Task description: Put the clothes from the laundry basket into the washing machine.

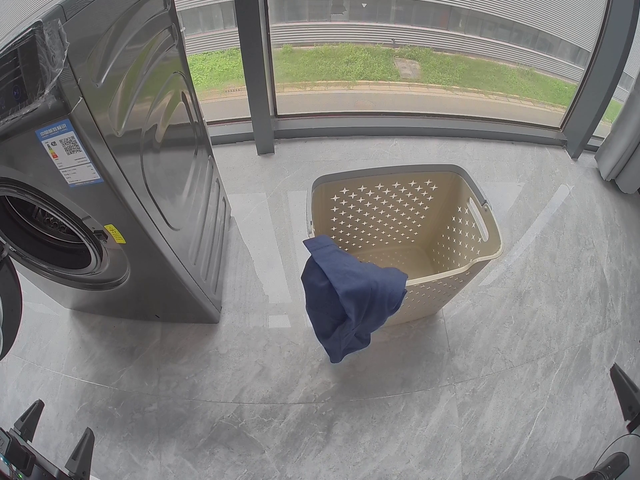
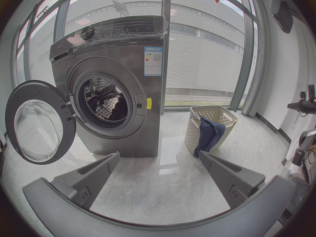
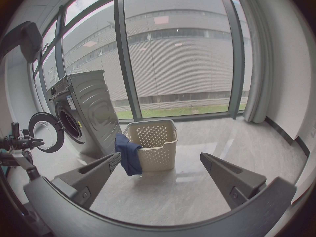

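My left tool [image 2: 158,155] is spread wide with nothing between its fingers. It hangs low over the grey floor [image 1: 333,401] and faces the front of the washing machine [image 1: 153,135]. My right tool [image 3: 158,155] is spread just as wide and also holds nothing. It is pointed toward the laundry basket [image 1: 400,169], well apart from it. The basket is cream plastic with star-shaped holes in its walls, and it stands on the floor to the right of the machine, near the window [image 1: 413,48]. The two do not touch; a strip of bare floor lies between them. A blue garment [image 1: 347,295] is draped over the basket's near left corner. Part of it lies over the rim, and most of it hangs down the outside wall toward the floor. The machine's round door [image 2: 38,122] is swung fully open on its hinge, leaving the mouth of the drum [image 2: 105,102] uncovered. Something dark shows inside the drum, but I cannot tell what it is. A pale curtain [image 1: 623,148] hangs at the far right by the window frame.
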You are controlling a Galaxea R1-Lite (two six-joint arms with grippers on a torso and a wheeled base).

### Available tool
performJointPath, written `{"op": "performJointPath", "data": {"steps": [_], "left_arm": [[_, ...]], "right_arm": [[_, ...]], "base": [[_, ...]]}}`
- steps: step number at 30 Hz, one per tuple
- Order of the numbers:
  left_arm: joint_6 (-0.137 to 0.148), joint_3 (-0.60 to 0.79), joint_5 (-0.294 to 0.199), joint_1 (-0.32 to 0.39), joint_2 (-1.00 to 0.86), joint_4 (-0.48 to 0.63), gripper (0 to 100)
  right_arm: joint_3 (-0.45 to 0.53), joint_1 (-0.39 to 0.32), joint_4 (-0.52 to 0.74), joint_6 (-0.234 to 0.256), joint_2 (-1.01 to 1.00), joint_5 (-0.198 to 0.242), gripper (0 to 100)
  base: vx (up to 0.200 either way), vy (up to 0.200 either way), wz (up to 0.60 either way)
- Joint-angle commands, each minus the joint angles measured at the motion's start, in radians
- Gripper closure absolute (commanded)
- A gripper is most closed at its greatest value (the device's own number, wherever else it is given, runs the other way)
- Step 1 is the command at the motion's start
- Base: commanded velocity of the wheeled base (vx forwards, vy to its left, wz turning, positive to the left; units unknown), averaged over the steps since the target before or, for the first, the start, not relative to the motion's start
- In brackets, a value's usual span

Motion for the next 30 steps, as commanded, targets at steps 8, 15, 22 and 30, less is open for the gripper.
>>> {"op": "performJointPath", "data": {"steps": [8,15,22,30], "left_arm": [[-0.004,0.018,-0.005,0.000,0.001,0.001,0],[-0.012,0.018,-0.005,0.000,0.001,0.001,0],[-0.011,0.018,-0.005,0.000,0.001,0.000,0],[-0.012,0.018,-0.005,0.000,0.001,0.001,0]], "right_arm": [[-0.106,0.501,-0.447,0.222,0.978,-0.192,0],[-0.158,0.557,-0.513,0.243,1.142,-0.227,0],[-0.278,0.564,-0.563,0.326,1.307,-0.273,0],[-0.321,0.581,-0.631,0.357,1.442,-0.284,0]], "base": [[0.000,0.000,0.00],[0.000,0.000,0.00],[0.000,0.000,0.00],[0.000,0.000,0.00]]}}
